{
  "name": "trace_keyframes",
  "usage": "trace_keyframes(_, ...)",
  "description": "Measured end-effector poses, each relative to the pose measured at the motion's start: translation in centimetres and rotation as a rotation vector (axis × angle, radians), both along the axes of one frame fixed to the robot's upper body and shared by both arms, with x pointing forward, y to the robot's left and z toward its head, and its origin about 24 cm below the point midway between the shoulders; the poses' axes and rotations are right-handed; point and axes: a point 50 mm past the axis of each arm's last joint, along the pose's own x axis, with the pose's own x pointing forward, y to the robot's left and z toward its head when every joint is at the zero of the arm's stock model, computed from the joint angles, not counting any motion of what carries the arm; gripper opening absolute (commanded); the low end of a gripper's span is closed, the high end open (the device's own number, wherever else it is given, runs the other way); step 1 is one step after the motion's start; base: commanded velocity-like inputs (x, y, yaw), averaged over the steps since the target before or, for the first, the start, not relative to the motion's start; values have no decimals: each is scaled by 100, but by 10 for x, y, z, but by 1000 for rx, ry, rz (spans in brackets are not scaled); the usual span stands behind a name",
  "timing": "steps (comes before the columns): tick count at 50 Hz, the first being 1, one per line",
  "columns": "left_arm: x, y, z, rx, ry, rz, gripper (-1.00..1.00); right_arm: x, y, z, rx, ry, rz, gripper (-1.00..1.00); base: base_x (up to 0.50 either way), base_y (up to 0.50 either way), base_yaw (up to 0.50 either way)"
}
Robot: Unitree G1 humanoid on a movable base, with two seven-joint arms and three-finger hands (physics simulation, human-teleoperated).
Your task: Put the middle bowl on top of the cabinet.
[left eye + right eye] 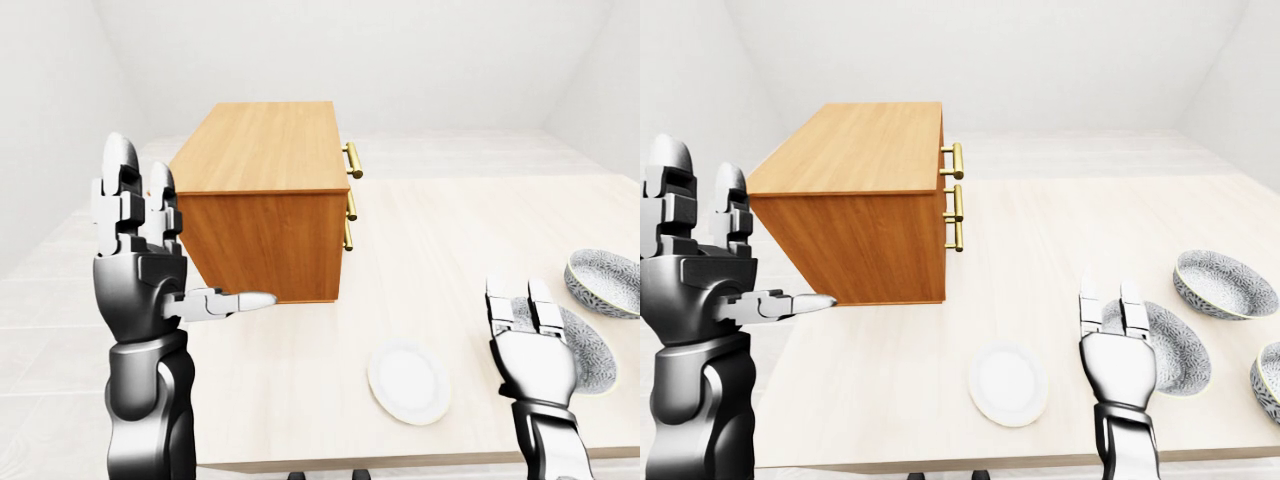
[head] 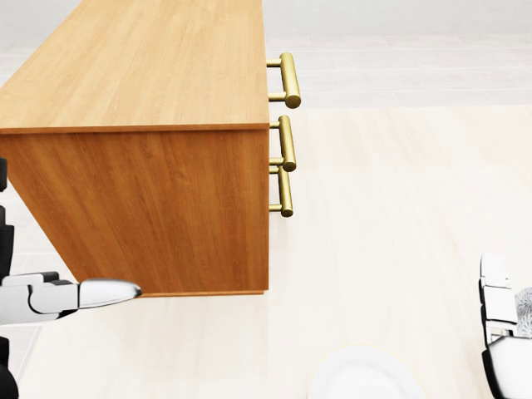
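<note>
Three grey patterned bowls lie at the right of the right-eye view: one farther up (image 1: 1223, 283), one at the right edge (image 1: 1268, 380), and one (image 1: 1175, 345) just right of my right hand (image 1: 1112, 305) and partly hidden by it. That hand is open, fingers straight up, holding nothing. The wooden cabinet (image 1: 265, 195) stands on the pale table (image 1: 450, 230) at upper left, its flat top bare. My left hand (image 1: 165, 240) is raised beside the cabinet's near left corner, open, with the thumb pointing right.
A small white plate (image 1: 1008, 384) lies on the table between my hands, near the table's bottom edge. Brass handles (image 2: 287, 141) stick out from the cabinet's right face. White floor and walls surround the table.
</note>
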Motion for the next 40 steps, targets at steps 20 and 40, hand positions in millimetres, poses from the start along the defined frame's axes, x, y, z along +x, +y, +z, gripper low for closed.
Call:
trace_keyframes(20,0,-2,-1,12,7,-9,100,-5,-14,-27,-10,78,-27,100,0,0,0)
trace_keyframes(40,1,-4,-2,19,13,-15,100,-12,-34,-38,-47,114,-118,100,0,0,0)
